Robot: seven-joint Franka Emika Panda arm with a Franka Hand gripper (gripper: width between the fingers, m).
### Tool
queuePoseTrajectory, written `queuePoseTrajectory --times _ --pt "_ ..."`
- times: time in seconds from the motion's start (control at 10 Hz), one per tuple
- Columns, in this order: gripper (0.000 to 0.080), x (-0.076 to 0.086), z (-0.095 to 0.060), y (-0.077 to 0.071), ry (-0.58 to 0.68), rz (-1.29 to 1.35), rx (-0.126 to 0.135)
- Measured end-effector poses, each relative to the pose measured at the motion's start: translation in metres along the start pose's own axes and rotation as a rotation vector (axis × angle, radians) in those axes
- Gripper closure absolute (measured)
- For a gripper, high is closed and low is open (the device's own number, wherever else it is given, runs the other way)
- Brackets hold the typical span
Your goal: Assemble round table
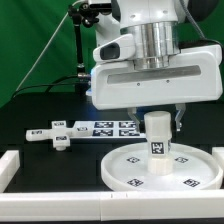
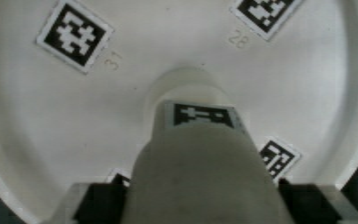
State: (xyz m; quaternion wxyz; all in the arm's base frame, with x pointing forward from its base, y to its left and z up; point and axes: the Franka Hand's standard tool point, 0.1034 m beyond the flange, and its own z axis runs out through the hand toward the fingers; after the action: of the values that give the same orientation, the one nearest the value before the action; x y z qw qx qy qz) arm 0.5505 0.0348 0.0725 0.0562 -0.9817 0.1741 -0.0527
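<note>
The large rimmed round disc lies on the black table at the exterior view's right, tags up. My gripper is shut on the short thick cylinder leg, holding it upright with its lower end at the disc's middle. In the wrist view the leg runs down from between my black fingers to the disc; whether its end touches the disc I cannot tell. The cross-shaped piece lies flat at the exterior view's left, apart from my gripper.
The marker board lies behind the disc, next to the cross-shaped piece. A white wall borders the table at the exterior view's left and front. A black stand and green backdrop are at the back.
</note>
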Motion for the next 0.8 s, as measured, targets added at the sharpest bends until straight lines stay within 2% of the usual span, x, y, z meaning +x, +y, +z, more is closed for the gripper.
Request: queuePoseTrajectory --times 0.1,0.5,0.7,0.8 --pt "0.039 0.0001 0.0 0.0001 0.002 0.093 -0.004" --pt "0.039 0.0005 0.0 0.0014 -0.002 0.259 0.01" --pt "0.039 0.0011 -0.0002 0.0024 -0.007 0.407 0.023" --pt "0.039 0.0029 -0.0011 0.0046 -0.013 0.512 0.042"
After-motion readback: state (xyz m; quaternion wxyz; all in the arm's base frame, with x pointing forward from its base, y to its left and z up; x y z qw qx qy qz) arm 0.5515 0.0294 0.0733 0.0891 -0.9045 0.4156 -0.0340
